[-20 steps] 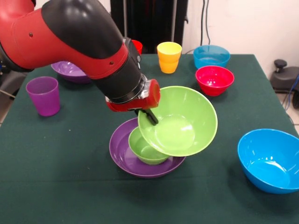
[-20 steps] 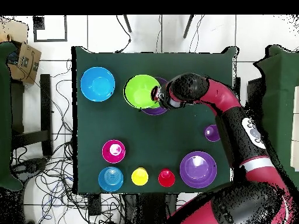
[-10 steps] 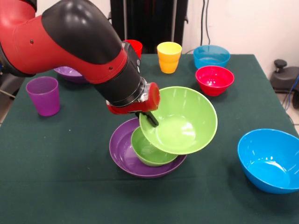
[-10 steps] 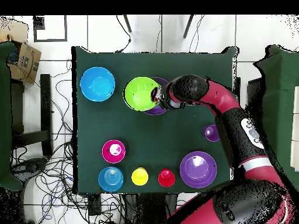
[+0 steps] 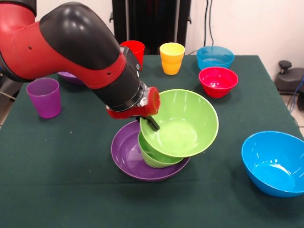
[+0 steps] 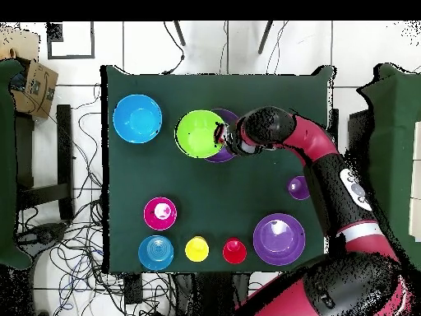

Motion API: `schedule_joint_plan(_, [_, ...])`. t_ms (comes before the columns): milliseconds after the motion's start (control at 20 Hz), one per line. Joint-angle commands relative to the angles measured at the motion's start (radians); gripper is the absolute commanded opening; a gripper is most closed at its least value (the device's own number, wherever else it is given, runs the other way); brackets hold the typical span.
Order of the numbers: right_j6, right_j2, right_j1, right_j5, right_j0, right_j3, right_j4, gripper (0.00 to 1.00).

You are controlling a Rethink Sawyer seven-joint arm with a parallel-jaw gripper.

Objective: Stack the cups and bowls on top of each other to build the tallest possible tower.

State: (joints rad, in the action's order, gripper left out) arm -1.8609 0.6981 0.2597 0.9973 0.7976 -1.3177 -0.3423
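One arm only, so nearness is no question: the gripper point(image 5: 151, 121) sits at frame centre in the front view, one dark finger showing inside the left rim of the large lime green bowl point(image 5: 183, 124), jaws apparently clamped on that rim, though the outer finger is hidden behind the wall. What your next move turns on is this: the lime bowl lies to the right of the jaws, tilted, its mouth facing up and toward the camera, its low side resting on or just above the small green bowl point(image 5: 154, 154), which sits inside the large purple bowl point(image 5: 124, 151). The lime bowl looks offset to the right of that pair, not centred; you would likely need to level it and bring it left before letting go, or it may slide off. In the overhead view the lime bowl covers most of the stack at upper centre. Count, front view: seven bowls, namely the three above, a large blue bowl point(image 5: 274, 163) at lower right, a small red bowl point(image 5: 218, 81) and a light blue bowl point(image 5: 214, 57) at upper right, and a second purple bowl point(image 5: 70, 77) at left, mostly hidden behind the arm. Three cups: purple cup point(image 5: 43, 97) at left, red cup point(image 5: 134, 49) and yellow-orange cup point(image 5: 172, 58) at top centre, all standing apart on the green table point(image 5: 61, 180).
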Motion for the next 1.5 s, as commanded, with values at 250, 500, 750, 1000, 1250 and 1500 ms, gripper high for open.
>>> schedule_joint_plan(250, [0.315, 0.021, -0.034, 0.025, -0.005, 0.046, -0.087, 0.0])
schedule_joint_plan(500, [0.316, 0.022, -0.036, 0.024, -0.005, 0.047, -0.09, 0.0])
schedule_joint_plan(750, [0.316, 0.023, -0.04, 0.02, -0.006, 0.05, -0.096, 0.0])
schedule_joint_plan(1000, [0.31, 0.026, -0.036, 0.015, -0.002, 0.039, -0.099, 0.0])
schedule_joint_plan(1250, [0.312, 0.026, -0.037, 0.015, -0.002, 0.044, -0.104, 0.0])
schedule_joint_plan(1500, [0.313, 0.027, -0.036, 0.021, -0.001, 0.045, -0.105, 0.0])
